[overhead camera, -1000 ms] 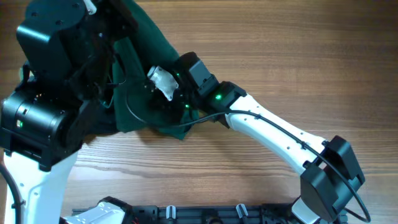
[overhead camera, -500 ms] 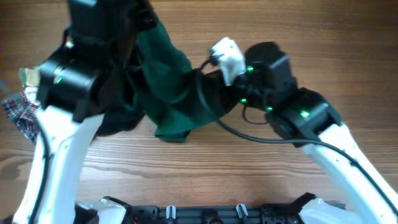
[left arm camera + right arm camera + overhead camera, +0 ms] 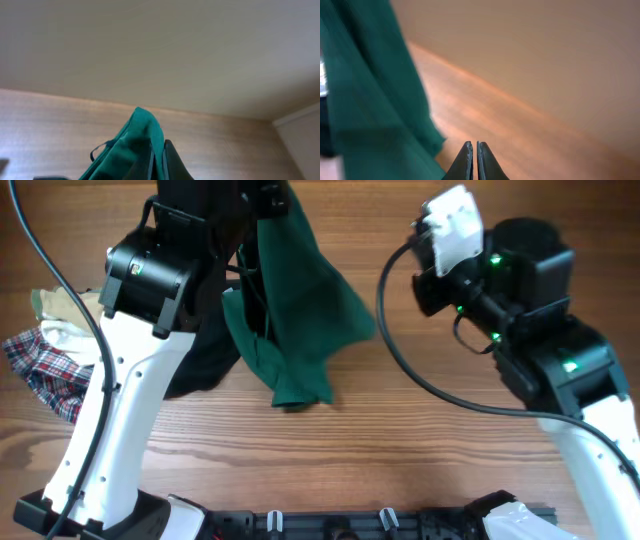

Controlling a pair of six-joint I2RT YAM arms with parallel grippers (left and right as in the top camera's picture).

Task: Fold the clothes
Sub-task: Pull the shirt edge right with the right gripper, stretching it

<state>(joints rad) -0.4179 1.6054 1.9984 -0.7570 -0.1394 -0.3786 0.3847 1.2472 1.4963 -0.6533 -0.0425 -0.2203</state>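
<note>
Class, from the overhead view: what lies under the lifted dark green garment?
Bare wooden table shows around the green garment; a black garment shows at its left edge. How far that runs beneath is covered.

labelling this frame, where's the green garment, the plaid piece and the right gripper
green garment (image 3: 305, 320), overhead view, middle of the hanging cloth
plaid piece (image 3: 40, 375), overhead view, middle of its checked fabric
right gripper (image 3: 473, 146), right wrist view, between its closed fingertips

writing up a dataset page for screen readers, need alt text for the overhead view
The left arm holds a dark green garment up over the wooden table. The right arm is apart from it at right; a plaid piece, a beige piece and a white piece lie at the left edge.
</note>
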